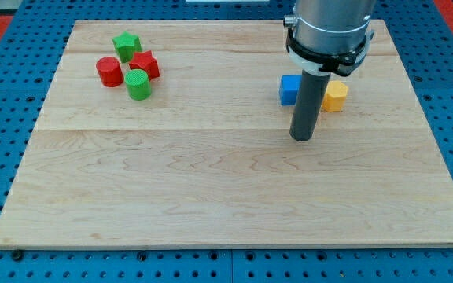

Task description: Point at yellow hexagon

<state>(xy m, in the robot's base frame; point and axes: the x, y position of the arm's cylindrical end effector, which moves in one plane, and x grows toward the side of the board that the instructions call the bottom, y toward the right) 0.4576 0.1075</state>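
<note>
Yellow hexagon (336, 95), partly hidden behind the rod, lay just beyond my tip (301, 138); the end effector was visible, a plain rod with no fingers.

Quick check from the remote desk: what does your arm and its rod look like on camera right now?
A silver-grey metal cylinder enters from the view's top, ringed by a black clamp band with a white collar beneath. Below it hangs a straight, dark grey round rod; my tip is its blunt flat end. No cables or markings show.
</note>
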